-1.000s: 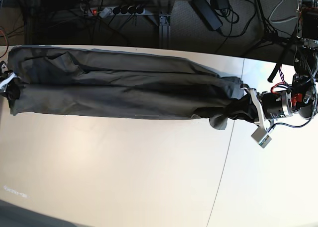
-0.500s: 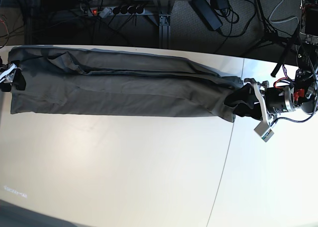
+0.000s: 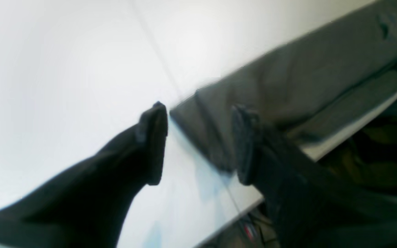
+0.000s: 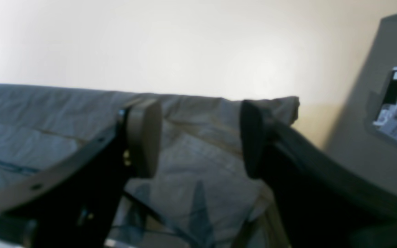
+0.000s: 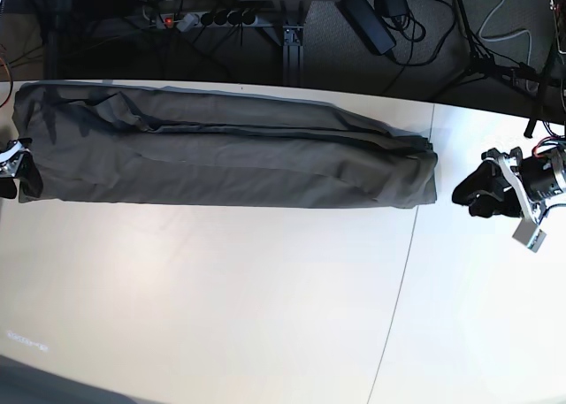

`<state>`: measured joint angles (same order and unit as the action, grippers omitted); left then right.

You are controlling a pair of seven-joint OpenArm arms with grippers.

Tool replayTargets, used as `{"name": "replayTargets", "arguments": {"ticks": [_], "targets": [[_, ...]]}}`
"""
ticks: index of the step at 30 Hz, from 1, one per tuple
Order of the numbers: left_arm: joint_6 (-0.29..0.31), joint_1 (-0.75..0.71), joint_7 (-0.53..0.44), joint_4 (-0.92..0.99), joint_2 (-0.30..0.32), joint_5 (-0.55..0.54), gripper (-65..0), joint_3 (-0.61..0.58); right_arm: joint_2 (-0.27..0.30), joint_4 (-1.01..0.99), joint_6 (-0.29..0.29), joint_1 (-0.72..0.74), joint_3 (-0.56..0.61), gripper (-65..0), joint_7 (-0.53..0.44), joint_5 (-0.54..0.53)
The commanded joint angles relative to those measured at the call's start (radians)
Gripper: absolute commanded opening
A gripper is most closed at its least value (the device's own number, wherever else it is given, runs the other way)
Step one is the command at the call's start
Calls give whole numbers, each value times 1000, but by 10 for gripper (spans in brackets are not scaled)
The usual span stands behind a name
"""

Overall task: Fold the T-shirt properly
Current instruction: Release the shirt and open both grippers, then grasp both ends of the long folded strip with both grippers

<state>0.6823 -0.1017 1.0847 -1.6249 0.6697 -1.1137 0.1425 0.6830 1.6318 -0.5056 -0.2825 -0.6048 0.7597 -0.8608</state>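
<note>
T-shirt (image 5: 221,156): dark grey-olive, folded into one long narrow band, lying flat along the far side of the white table (image 5: 265,307), reaching from the left edge past the table's seam. Left gripper (image 5: 473,192): at the right, just beyond the band's right end, apart from the cloth, jaws spread and empty. Right gripper (image 5: 22,170): at the left table edge beside the band's left end, jaws spread, nothing pinched. Power strip (image 5: 208,19): on the floor beyond the table, among cables.
</note>
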Motion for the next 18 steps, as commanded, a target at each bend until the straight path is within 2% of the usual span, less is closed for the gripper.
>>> {"name": "replayTargets", "arguments": {"ticks": [1,3,5,7,11,18], "targets": [[16,-7,-39,-14,16,-10,-287,8,19,14,-71,10,-5,-438,-22,-14],[16,-49,-96,-14,4,42,-282,8,0,14,-72,10,3,-638,-17,-11],[16,-84,-160,-14,-19,133,-282,8,-30,14,-73,10,7,-650,-10,-9],[16,-114,-206,-14,-36,165,-282,8,-65,14,-74,10,7,-650,-11,21],[16,-134,-212,-14,-75,164,-282,8,-115,-4,-74,10,26,-650,-31,60],[-18,-133,-198,10,-119,116,-268,8,-121,-99,-74,10,171,-650,-119,182]]}}
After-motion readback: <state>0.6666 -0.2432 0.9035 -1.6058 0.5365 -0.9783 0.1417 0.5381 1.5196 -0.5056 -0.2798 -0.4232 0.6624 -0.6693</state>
